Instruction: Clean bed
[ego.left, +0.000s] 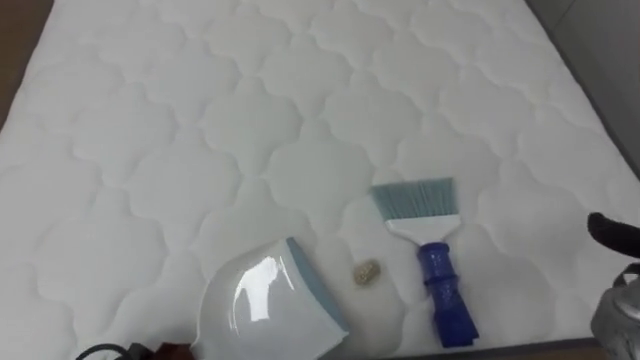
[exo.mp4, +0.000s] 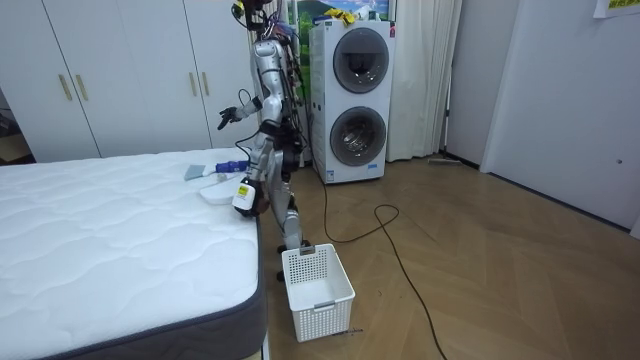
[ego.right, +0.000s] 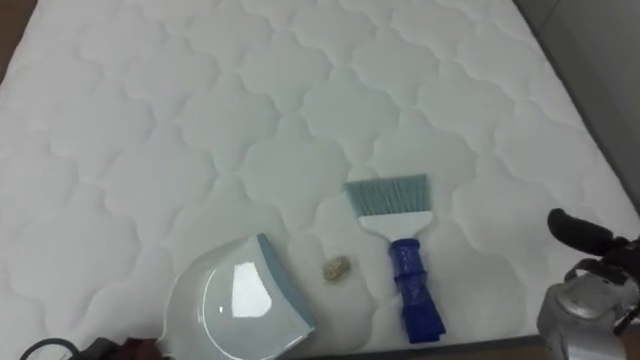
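Right robot hand (ego.right: 575, 232), fingers loosely spread, hovers near right; the blue brush (ego.right: 402, 262) lies to its left on the bed (ego.right: 150, 120), handle near, bristles far.

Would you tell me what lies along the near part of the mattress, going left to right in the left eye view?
White dustpan, small brownish scrap, blue-handled brush, right hand.
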